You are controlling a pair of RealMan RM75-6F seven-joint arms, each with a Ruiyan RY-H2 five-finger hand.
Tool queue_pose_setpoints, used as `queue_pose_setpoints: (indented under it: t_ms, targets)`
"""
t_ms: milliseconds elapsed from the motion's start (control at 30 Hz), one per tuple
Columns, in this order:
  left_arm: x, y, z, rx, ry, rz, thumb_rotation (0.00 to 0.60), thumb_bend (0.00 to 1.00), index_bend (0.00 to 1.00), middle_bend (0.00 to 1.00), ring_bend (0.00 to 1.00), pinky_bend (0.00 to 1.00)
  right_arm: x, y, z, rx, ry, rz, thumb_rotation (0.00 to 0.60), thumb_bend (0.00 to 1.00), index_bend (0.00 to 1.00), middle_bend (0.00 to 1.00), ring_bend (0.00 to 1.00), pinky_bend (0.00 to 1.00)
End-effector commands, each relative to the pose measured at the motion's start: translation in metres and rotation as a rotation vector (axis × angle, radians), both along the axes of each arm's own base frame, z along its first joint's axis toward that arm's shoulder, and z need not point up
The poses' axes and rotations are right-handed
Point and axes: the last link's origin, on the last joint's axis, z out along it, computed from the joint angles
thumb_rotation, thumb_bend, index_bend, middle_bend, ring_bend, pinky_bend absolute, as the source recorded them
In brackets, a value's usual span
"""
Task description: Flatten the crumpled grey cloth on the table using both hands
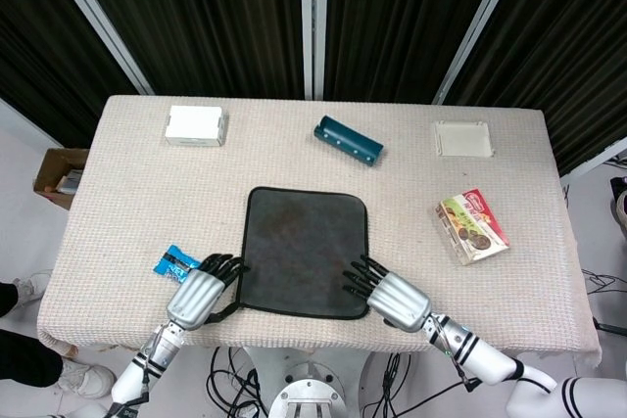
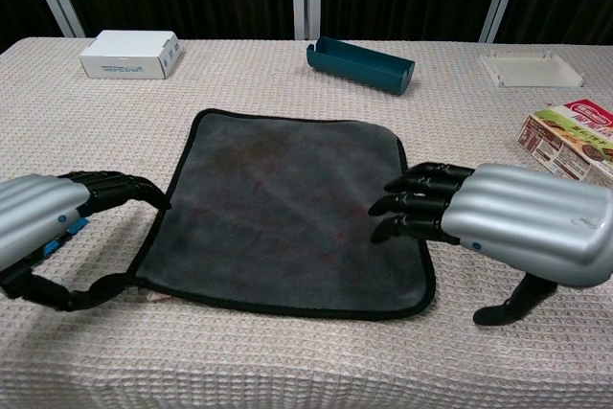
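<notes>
The grey cloth [image 1: 306,250] lies spread flat, a dark square with a black hem, near the table's front edge [image 2: 287,208]. My left hand [image 1: 199,293] sits at its near-left corner with fingers apart; in the chest view the left hand [image 2: 38,227] arches beside the hem, thumb tip at the corner, holding nothing. My right hand [image 1: 392,296] is at the near-right corner. In the chest view the right hand [image 2: 517,222] reaches its straight fingers over the cloth's right edge, while its thumb is down on the table beyond the hem.
A blue packet [image 1: 174,261] lies just left of my left hand. A biscuit box [image 1: 472,225] sits to the right. Along the far side stand a white box [image 1: 195,125], a teal holder [image 1: 348,142] and a white tray [image 1: 461,138].
</notes>
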Motion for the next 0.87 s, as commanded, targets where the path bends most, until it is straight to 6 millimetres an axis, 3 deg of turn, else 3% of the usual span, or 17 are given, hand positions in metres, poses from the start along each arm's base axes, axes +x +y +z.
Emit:
queue_pose_setpoints:
  t_ms: [33,200,333,433,633,867]
  targets:
    - [0.002,0.001,0.022,0.055,-0.035,0.01,0.6,0.19,0.19,0.14,0.12,0.17,-0.001,-0.003,0.026,-0.081,-0.086,-0.051,0.6,0.0,0.14,0.08,0.0,0.0]
    - [-0.013,0.025,0.077,0.257,-0.054,0.08,0.6,0.17,0.2,0.14,0.12,0.17,-0.019,-0.018,0.072,-0.273,-0.205,-0.194,0.6,0.14,0.15,0.13,0.0,0.0]
    - [-0.045,0.05,0.119,0.383,0.075,0.077,0.6,0.17,0.23,0.15,0.12,0.16,-0.042,-0.024,0.103,-0.351,-0.285,-0.367,0.6,0.22,0.18,0.17,0.02,0.04]
    - [-0.069,0.054,0.138,0.41,0.102,0.145,0.6,0.17,0.24,0.15,0.12,0.16,-0.062,-0.022,0.122,-0.398,-0.299,-0.437,0.6,0.24,0.19,0.18,0.03,0.07]
    - [-0.091,0.027,0.159,0.406,0.028,0.229,0.6,0.17,0.24,0.15,0.12,0.16,-0.09,0.003,0.146,-0.42,-0.347,-0.498,0.6,0.25,0.19,0.16,0.0,0.0]
    - [-0.091,-0.02,0.16,0.41,0.017,0.242,0.6,0.17,0.24,0.15,0.12,0.16,-0.11,0.04,0.16,-0.417,-0.377,-0.536,0.6,0.25,0.19,0.16,0.0,0.0]
